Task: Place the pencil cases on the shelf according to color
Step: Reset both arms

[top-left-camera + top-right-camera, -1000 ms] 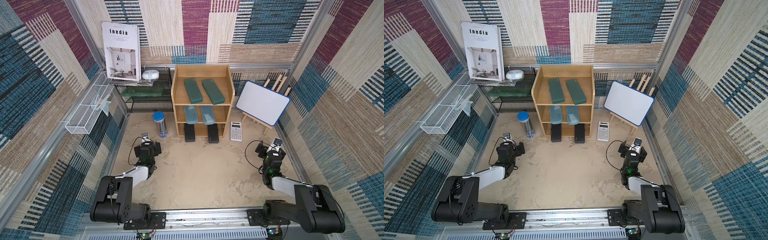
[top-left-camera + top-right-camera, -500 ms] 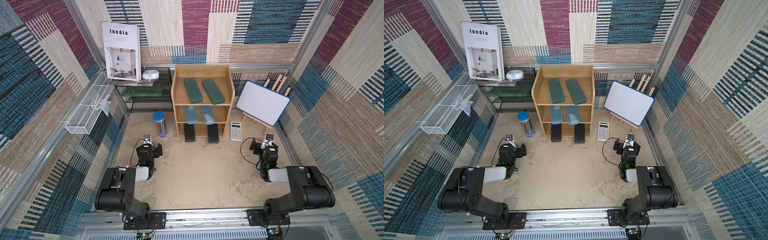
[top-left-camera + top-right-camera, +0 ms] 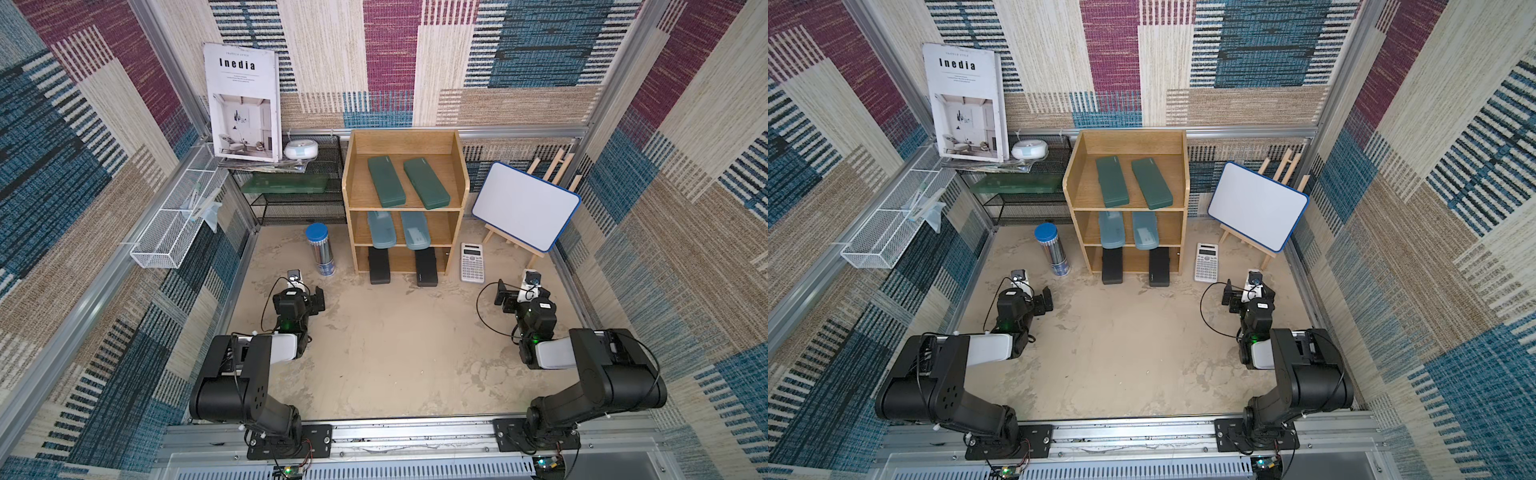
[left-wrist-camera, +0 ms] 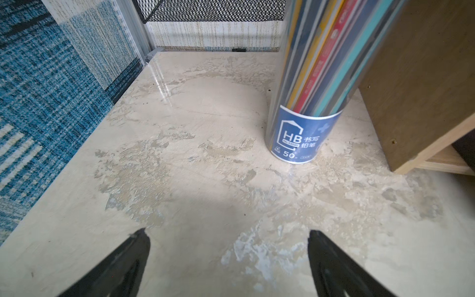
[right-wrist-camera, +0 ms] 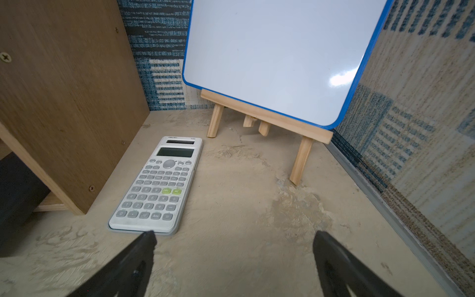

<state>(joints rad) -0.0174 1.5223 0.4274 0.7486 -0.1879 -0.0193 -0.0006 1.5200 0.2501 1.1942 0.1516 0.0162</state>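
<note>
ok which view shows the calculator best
The right wrist view: the calculator lies close up there, with display and keys clear. In both top views the calculator is only a small pale slab on the floor beside the shelf. The left wrist view does not show it.

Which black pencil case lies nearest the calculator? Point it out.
The black pencil case on the calculator's side of the shelf's bottom tier; the other black case lies toward the pencil tube.
</note>
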